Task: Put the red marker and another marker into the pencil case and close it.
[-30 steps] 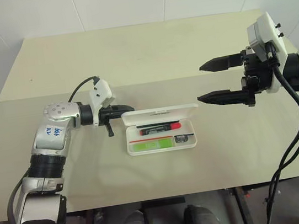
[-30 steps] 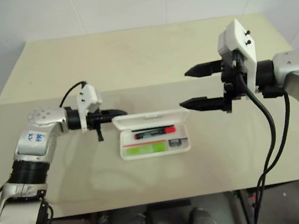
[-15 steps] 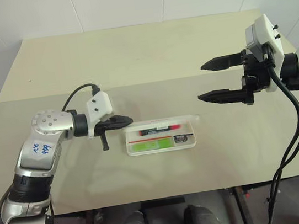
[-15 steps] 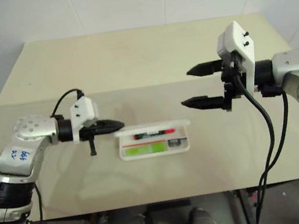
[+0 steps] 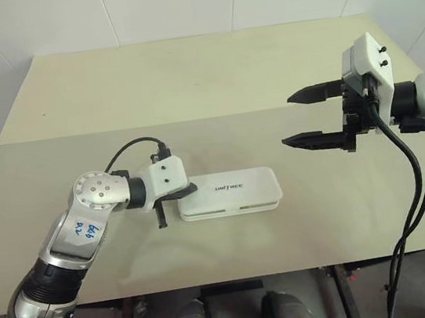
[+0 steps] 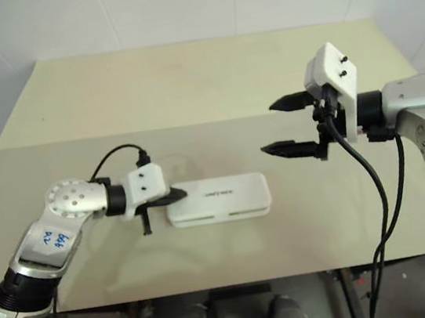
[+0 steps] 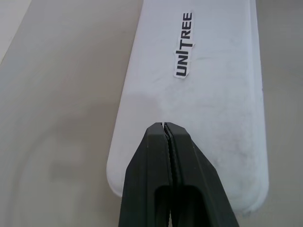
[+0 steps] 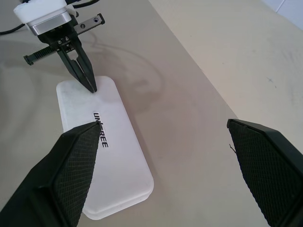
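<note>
- Pencil case (image 5: 230,193) flat on the beige table (image 5: 186,83), lid nearly down but not fully shut, "UNITREE" print facing up, long side running left to right, near the table's front half.
- Left gripper (image 5: 187,188) with fingers pressed together, nothing between them, tips resting on or just above the lid at the case's left end; touching or barely clear, cannot tell.
- Left fingers (image 7: 175,161) tapering to one closed point over the white lid, print lying beyond them.
- Right gripper (image 5: 311,117) held up off the table, up and to the right of the case, well apart from it, fingers spread wide and empty.
- Black cable (image 5: 128,149) looping up behind the left wrist.
- Markers hidden, presumably under the nearly closed lid; cannot tell.
</note>
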Tool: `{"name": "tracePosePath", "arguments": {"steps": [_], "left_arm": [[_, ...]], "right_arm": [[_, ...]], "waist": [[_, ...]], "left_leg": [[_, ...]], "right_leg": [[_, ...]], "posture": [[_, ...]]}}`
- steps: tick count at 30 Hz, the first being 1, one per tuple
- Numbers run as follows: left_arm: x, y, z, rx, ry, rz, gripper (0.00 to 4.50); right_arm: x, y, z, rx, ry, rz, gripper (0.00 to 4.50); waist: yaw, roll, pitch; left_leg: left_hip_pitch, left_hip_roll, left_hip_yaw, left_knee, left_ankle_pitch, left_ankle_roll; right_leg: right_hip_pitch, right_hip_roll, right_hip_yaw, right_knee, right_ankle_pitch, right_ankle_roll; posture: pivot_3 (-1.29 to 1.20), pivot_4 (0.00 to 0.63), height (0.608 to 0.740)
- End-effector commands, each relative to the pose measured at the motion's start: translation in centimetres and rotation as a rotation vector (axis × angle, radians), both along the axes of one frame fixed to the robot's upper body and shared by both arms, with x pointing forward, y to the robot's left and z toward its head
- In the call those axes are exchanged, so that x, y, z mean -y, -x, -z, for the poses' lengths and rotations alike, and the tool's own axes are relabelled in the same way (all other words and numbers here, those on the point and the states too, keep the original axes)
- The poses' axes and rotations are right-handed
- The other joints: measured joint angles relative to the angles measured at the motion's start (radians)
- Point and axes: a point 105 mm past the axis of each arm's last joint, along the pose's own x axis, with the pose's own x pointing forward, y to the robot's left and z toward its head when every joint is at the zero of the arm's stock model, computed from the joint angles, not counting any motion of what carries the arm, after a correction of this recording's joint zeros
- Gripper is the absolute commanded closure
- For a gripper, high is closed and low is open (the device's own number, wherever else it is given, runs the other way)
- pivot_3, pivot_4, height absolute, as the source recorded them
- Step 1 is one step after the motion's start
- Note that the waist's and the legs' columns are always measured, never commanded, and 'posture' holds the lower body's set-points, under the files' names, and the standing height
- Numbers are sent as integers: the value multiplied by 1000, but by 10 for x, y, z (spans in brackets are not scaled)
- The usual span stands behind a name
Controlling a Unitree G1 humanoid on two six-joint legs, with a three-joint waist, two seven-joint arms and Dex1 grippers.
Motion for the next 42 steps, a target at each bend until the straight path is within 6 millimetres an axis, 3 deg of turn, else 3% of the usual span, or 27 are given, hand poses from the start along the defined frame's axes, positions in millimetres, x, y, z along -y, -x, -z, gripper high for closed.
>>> {"name": "tracePosePath", "arguments": {"steps": [1, 5, 8, 11, 12, 15, 17, 19, 21, 23, 28, 29, 32, 35, 39, 42], "left_arm": [[9, 12, 6, -15, -25, 40, 4446], [4, 11, 27, -54, -99, -6, 4446], [14, 16, 43, -154, -34, -6, 4446], [14, 6, 56, -162, -28, -86, 4446], [18, 7, 50, -169, 28, -89, 4446], [18, 13, 4, -175, 267, -76, 4446], [-14, 11, -32, -168, 413, -139, 4446], [-43, 17, -53, -164, 481, -175, 4446], [-66, 24, -58, -125, 445, -214, 4271], [-113, 17, -62, -62, 429, -395, 3881], [-214, 3, -81, 109, 664, -843, 2207], [-244, 3, -82, 161, 754, -980, 1860], [-299, 12, -69, 284, 850, -1279, 868], [-317, 20, -59, 338, 884, -1398, 9], [-316, 27, -48, 318, 840, -1384, 9], [-299, 31, -49, 231, 825, -1267, 9]], "right_arm": [[0, 1, -4, 30, 6, 0, 0], [-2, 1, -4, 26, 8, -4, 0], [-4, 0, -3, 20, 3, -13, 0], [-5, -2, 0, 13, 5, -17, 0], [-5, -3, 0, 10, 5, -19, 0], [-4, 0, -1, -4, -13, -46, 0], [2, 5, 1, -49, -58, -100, 0], [14, 1, 12, -100, -80, -105, 0], [28, -10, 25, -137, -82, -58, 0], [53, -38, 39, -145, -125, 88, 0], [103, -81, 49, -104, -238, 373, 0], [114, -89, 51, -88, -268, 444, 0], [134, -105, 55, -56, -340, 603, 0], [134, -112, 58, -106, -431, 635, 0], [95, -90, 61, -189, -373, 318, 0], [84, -77, 51, -179, -330, 198, 0]], "waist": [[0, 0, 0], [1, 0, 0], [1, 2, -2], [9, 3, -4], [12, 4, -4], [18, 4, -4], [18, 3, -3], [13, 1, -2], [7, 2, -2], [-1, 2, -3], [-7, 3, -2], [-7, 3, -2], [-11, 3, -2], [-16, 2, -2], [-18, 1, -2], [-21, 1, -2]], "left_leg": [[0, 0, 0, 0, 0, 0], [1, 0, 0, 1, 0, 0], [2, 0, 0, 1, 0, 0], [2, 0, -1, 1, 0, 0], [2, 0, -1, 2, 0, 0], [2, 0, -1, 2, 0, 0], [1, 0, -1, 2, 0, 0], [1, 2, -1, 2, 0, 0], [1, 2, -1, 1, 0, 0], [2, 0, 0, 1, 0, 0], [2, 1, 0, 1, 0, 0], [2, 1, 0, 0, 0, 0], [1, 0, 0, -1, 0, 0], [1, 0, 0, -1, 0, 0], [1, 0, 0, -1, 0, 0], [1, 1, 0, -1, 0, -1]], "right_leg": [[0, 0, 0, 0, 0, 0], [1, 0, 0, 1, 0, 0], [2, 0, 0, 0, 0, 0], [3, 0, 0, 0, 0, 0], [3, 0, 0, 1, 0, 0], [3, 0, 0, 1, 0, 0], [2, 0, 0, 1, 0, 0], [1, 1, -1, 1, 0, 0], [2, 2, -1, 0, 0, 0], [2, 0, 0, 0, 0, 0], [1, 0, 0, 1, 0, 0], [0, 0, 0, 1, 0, 0], [0, 0, 0, 0, 0, 0], [1, -1, -1, -2, 0, 0], [1, -1, -1, 1, 0, 0], [0, -1, 0, 0, 0, 0]], "posture": [[0, 150, 740], [0, 150, 740], [0, 150, 740], [0, 150, 740], [0, 150, 740], [0, 150, 740], [0, 150, 740], [0, 150, 740], [0, 150, 740], [0, 150, 740], [0, 150, 740], [0, 150, 740], [0, 150, 740], [0, 150, 740], [0, 150, 740], [0, 150, 740]]}}
